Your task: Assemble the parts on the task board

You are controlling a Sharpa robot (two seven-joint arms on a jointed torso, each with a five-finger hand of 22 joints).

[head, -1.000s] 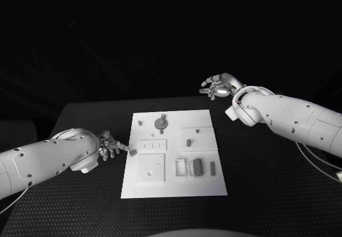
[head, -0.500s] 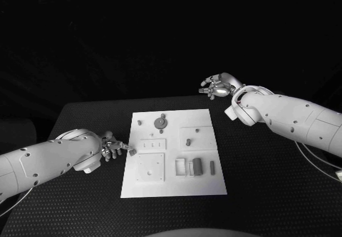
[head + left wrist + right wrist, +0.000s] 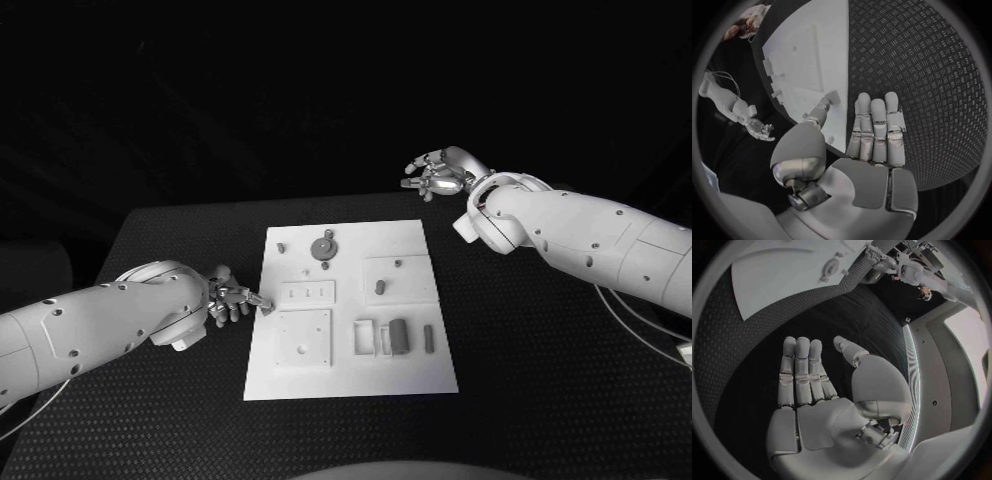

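The white task board (image 3: 353,375) lies in the middle of the black table. Grey parts sit on it: a round one (image 3: 327,246) at the far end, a small one (image 3: 381,288) in the middle, and two upright bars (image 3: 400,338) near the right edge. My left hand (image 3: 231,298) lies low at the board's left edge, fingers (image 3: 873,125) partly bent and pointing down. Its thumb tip touches a small grey part (image 3: 831,96) on the board's rim (image 3: 811,45). My right hand (image 3: 440,172) hangs in the air beyond the board's far right corner, fingers (image 3: 801,370) half curled and close together, holding nothing.
Square recessed plates (image 3: 306,338) and slots mark the board's near half. Bare black table (image 3: 548,380) lies to the right and in front of the board. The right forearm (image 3: 577,235) crosses above the table's far right part.
The left forearm has shifted a little while its hand stays at the board's left edge. The right hand has not moved.
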